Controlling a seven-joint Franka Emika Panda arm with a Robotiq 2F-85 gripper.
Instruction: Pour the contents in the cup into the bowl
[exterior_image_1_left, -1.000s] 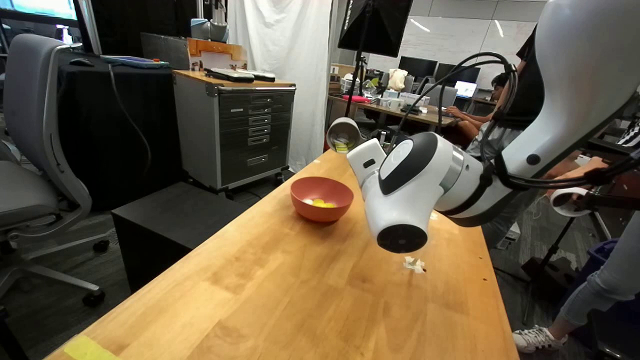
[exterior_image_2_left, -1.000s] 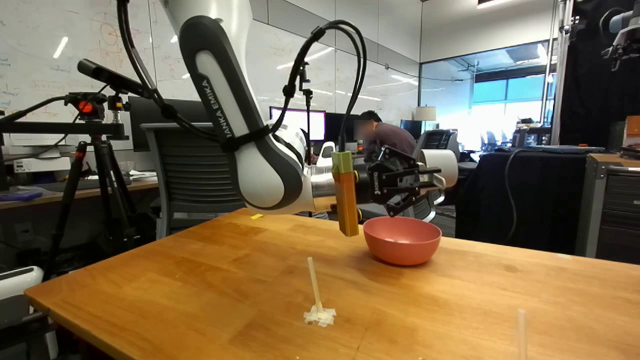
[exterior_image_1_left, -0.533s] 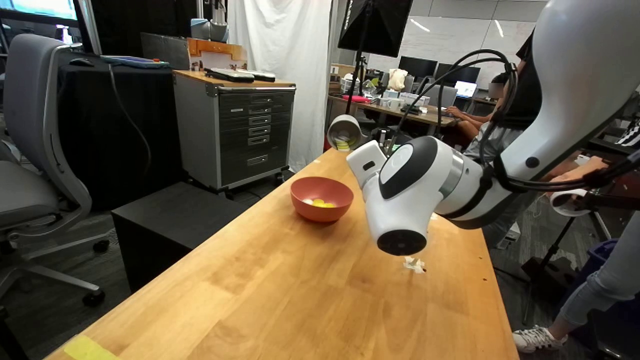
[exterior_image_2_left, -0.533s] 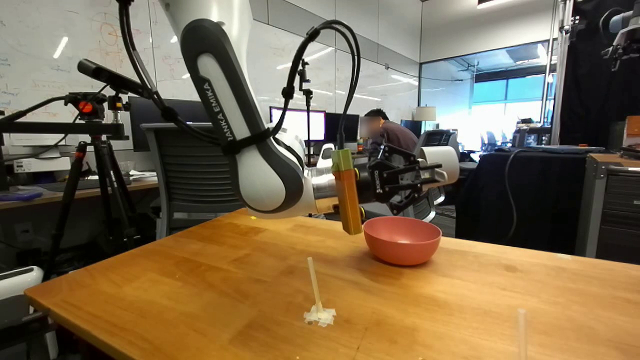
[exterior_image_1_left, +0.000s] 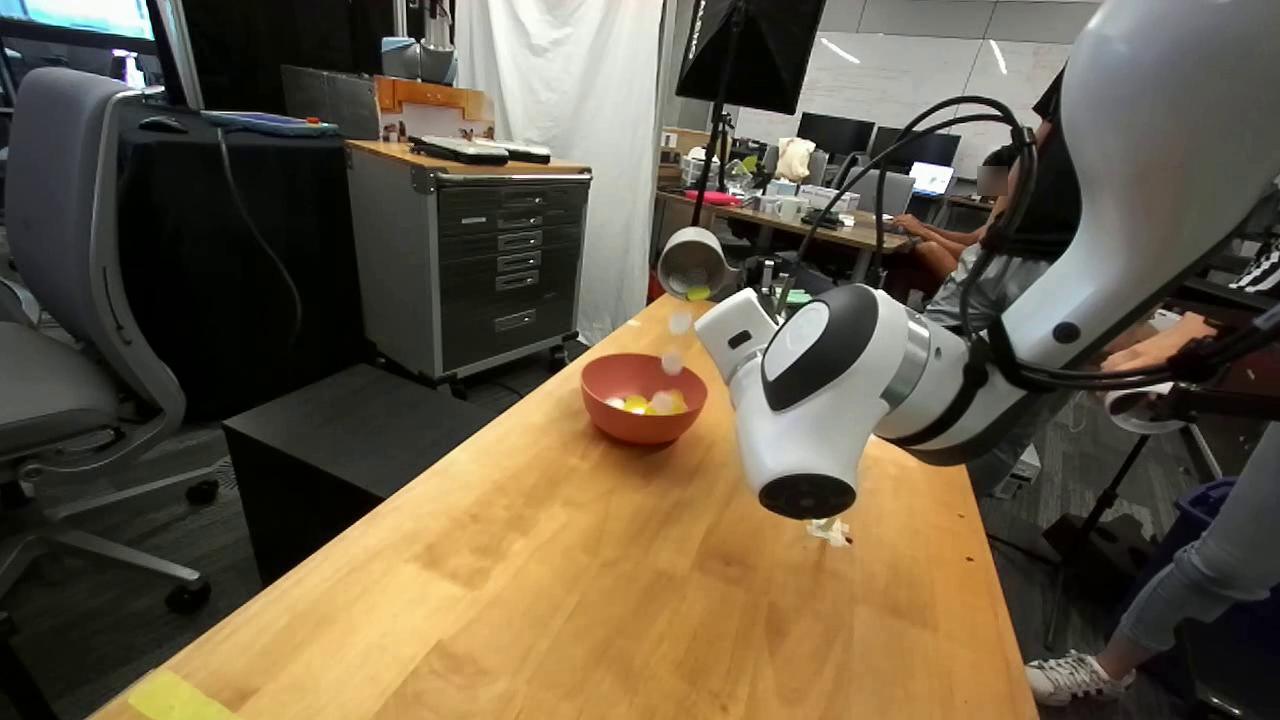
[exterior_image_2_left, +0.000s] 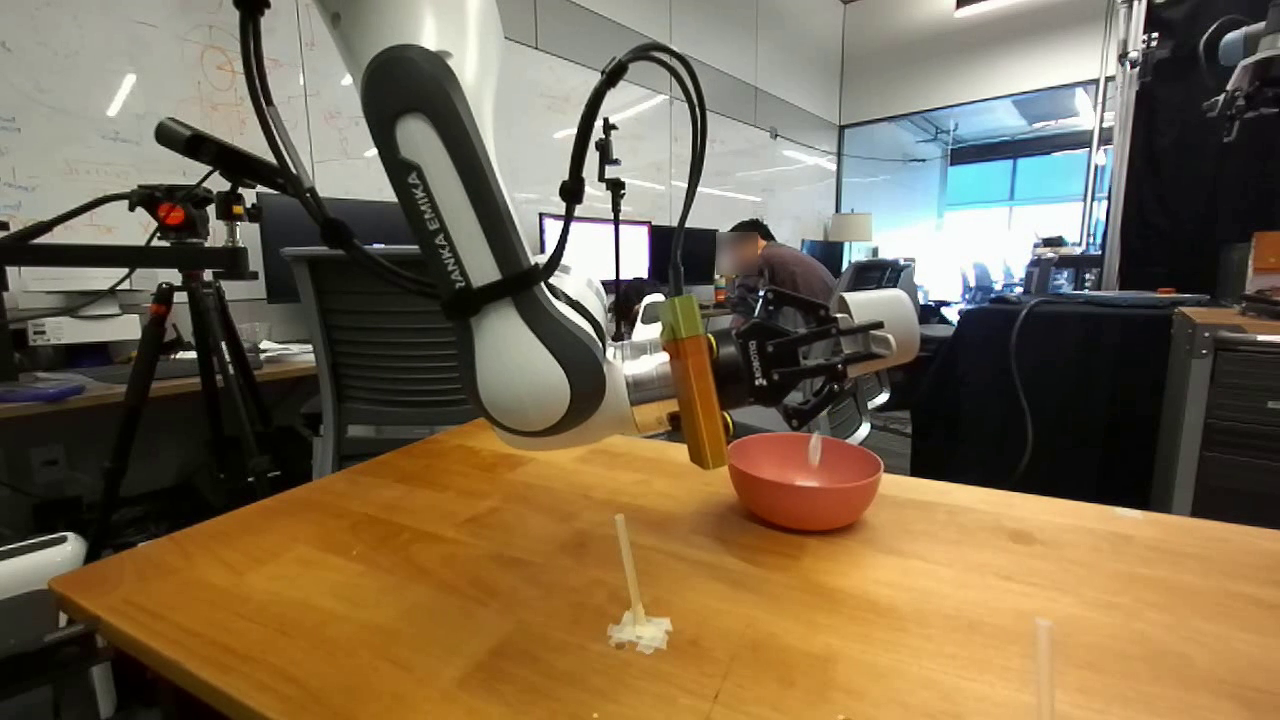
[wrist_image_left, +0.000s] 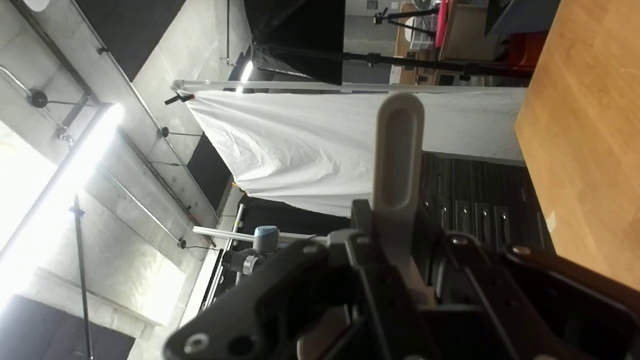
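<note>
The grey cup (exterior_image_1_left: 708, 243) is tipped on its side above and beyond the pinkish-red bowl (exterior_image_1_left: 640, 430), mouth angled down. A yellow bit of the contents (exterior_image_1_left: 697, 293) sits at its lower lip. Pale blurred bits are in the air between cup and bowl, and yellow and white bits lie in the bowl. In an exterior view my gripper (exterior_image_2_left: 868, 350) is shut on the handle of the cup (exterior_image_2_left: 885, 318), above the bowl (exterior_image_2_left: 800, 500). In the wrist view the cup's handle (wrist_image_left: 398, 150) stands between the dark fingers (wrist_image_left: 392, 225); the cup body is mostly hidden.
The wooden table (exterior_image_1_left: 560, 580) carries the bowl near one long edge. A thin stick (exterior_image_2_left: 630, 565) stands up from a taped patch (exterior_image_2_left: 640, 632); another pale stick (exterior_image_2_left: 1043, 660) shows at the bottom edge. A drawer cabinet (exterior_image_1_left: 470, 270) and a black box (exterior_image_1_left: 330, 430) stand beside the table.
The cup has tipped further mouth-down and shifted slightly right in an exterior view. Pale bits have come out and are falling, and more bits show in the bowl. The bowl has not moved.
</note>
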